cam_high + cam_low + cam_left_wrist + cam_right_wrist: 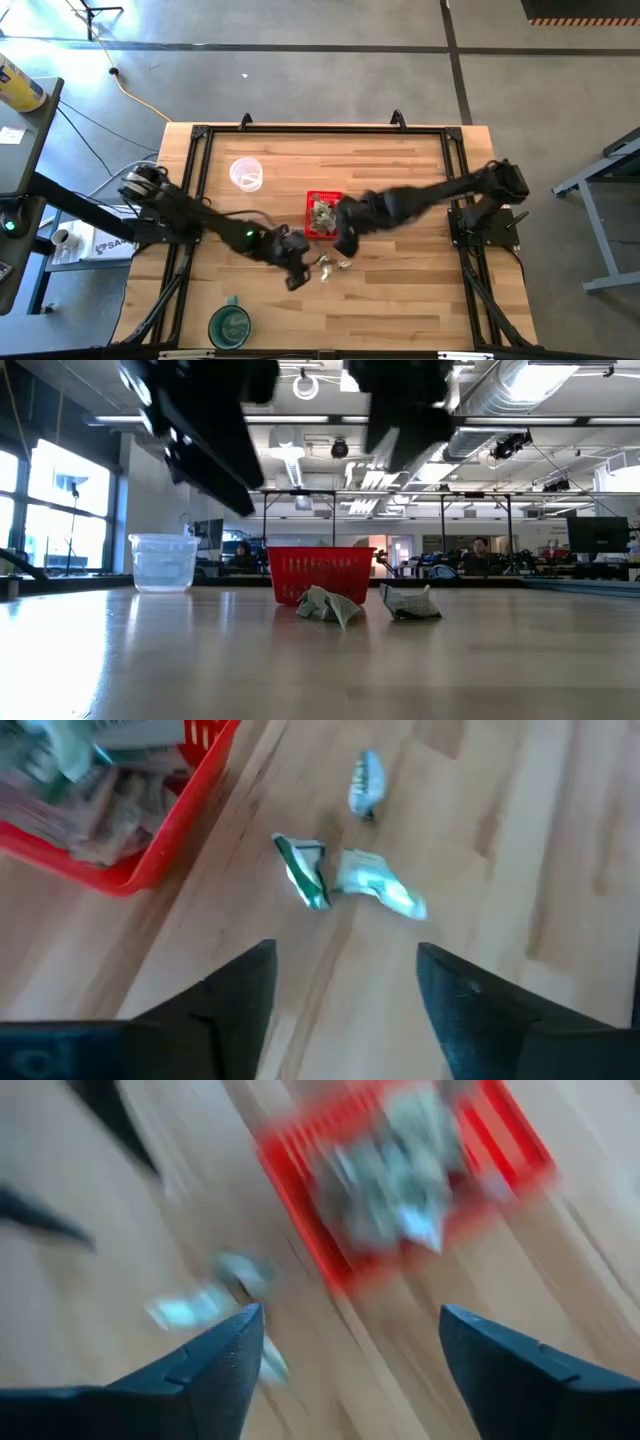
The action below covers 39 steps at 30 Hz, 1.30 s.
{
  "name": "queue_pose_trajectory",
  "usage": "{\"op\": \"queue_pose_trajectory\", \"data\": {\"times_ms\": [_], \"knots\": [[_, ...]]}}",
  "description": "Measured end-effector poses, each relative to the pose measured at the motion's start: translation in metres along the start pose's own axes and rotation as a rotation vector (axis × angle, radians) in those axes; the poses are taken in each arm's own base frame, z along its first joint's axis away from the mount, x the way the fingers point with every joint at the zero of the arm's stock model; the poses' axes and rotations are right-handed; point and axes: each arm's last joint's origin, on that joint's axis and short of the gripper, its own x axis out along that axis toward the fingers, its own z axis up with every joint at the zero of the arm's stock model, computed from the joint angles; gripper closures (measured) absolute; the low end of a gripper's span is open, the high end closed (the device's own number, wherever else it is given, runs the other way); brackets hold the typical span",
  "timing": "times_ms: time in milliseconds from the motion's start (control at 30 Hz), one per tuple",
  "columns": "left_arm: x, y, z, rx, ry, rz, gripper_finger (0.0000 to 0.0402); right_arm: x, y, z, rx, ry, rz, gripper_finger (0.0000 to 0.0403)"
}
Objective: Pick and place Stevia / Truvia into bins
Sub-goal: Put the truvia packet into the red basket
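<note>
The red mesh basket (322, 215) stands mid-table and holds several pale green and white sachets (95, 790). A few more sachets (334, 266) lie loose on the wood just near of it; the left wrist view shows three (305, 870) (380, 885) (367, 780), the low view two crumpled ones (328, 605) (410, 602). My left gripper (345, 950) is open and hovers just left of and above the loose sachets (297, 277). My right gripper (352, 1310) is open too, above the table beside the basket's near right corner (347, 245). Neither holds anything.
A clear plastic cup (246, 174) stands on the far left part of the table. A round green cup (230, 325) sits near the near edge at left. Bare wood lies to the right of the basket and along the near edge.
</note>
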Motion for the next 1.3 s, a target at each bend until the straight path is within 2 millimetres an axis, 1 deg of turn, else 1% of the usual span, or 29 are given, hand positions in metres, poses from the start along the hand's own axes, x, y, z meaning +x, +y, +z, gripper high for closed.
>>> {"op": "queue_pose_trajectory", "data": {"times_ms": [100, 167, 267, 333, 433, 567, 633, 667, 800, 933, 1033, 1067, 1133, 1167, 1233, 1300], "knots": [[0.024, 0.009, 0.01, -0.069, 0.019, -0.037, 0.0106, -0.016, 0.01, -0.032, 0.01, 0.036, -0.137, 0.0104], [0.036, 0.009, 0.016, -0.083, 0.021, -0.033, 0.0101, -0.026, 0.017, -0.049, 0.033, 0.028, -0.201, 0.0103], [0.051, 0.006, 0.017, -0.052, 0.027, 0.034, 0.0106, -0.034, 0.026, -0.07, 0.067, 0.019, -0.256, 0.0103], [0.059, 0.006, 0.016, -0.03, 0.045, 0.086, 0.0115, -0.036, 0.031, -0.08, 0.088, 0.012, -0.266, 0.0103], [0.07, 0.001, 0.019, -0.015, 0.046, 0.092, 0.0133, -0.038, 0.035, -0.089, 0.117, 0.002, -0.27, 0.0103], [0.085, -0.002, 0.02, -0.008, 0.02, 0.148, 0.0164, -0.038, 0.036, -0.092, 0.143, -0.021, -0.279, 0.0103], [0.091, 0.0, 0.018, 0.007, 0.036, 0.189, 0.0184, -0.038, 0.036, -0.093, 0.145, -0.031, -0.284, 0.0103], [0.095, -0.003, 0.02, 0.004, 0.017, 0.174, 0.0194, -0.038, 0.037, -0.093, 0.144, -0.034, -0.282, 0.0103], [0.105, 0.0, 0.012, 0.021, 0.051, 0.213, 0.0243, -0.038, 0.037, -0.094, 0.144, -0.041, -0.286, 0.0103], [0.104, 0.003, 0.009, 0.03, 0.106, 0.227, 0.031, -0.038, 0.035, -0.094, 0.137, -0.033, -0.302, 0.0103], [0.092, 0.004, 0.009, 0.044, 0.16, 0.214, 0.0374, -0.039, 0.034, -0.095, 0.132, -0.033, -0.312, 0.0103], [0.086, 0.003, 0.009, 0.051, 0.179, 0.204, 0.038, -0.039, 0.033, -0.094, 0.131, -0.031, -0.319, 0.0103], [0.073, 0.001, 0.009, 0.052, 0.21, 0.193, 0.0375, -0.039, 0.033, -0.095, 0.126, -0.028, -0.325, 0.0103], [0.064, -0.001, 0.012, 0.046, 0.213, 0.182, 0.0365, -0.039, 0.033, -0.095, 0.123, -0.028, -0.326, 0.0103], [0.044, -0.004, 0.017, 0.067, 0.239, 0.178, 0.0333, -0.039, 0.032, -0.095, 0.12, -0.025, -0.329, 0.0103], [0.033, -0.005, 0.016, 0.094, 0.279, 0.195, 0.0293, -0.039, 0.032, -0.095, 0.114, -0.021, -0.332, 0.0103]]}}
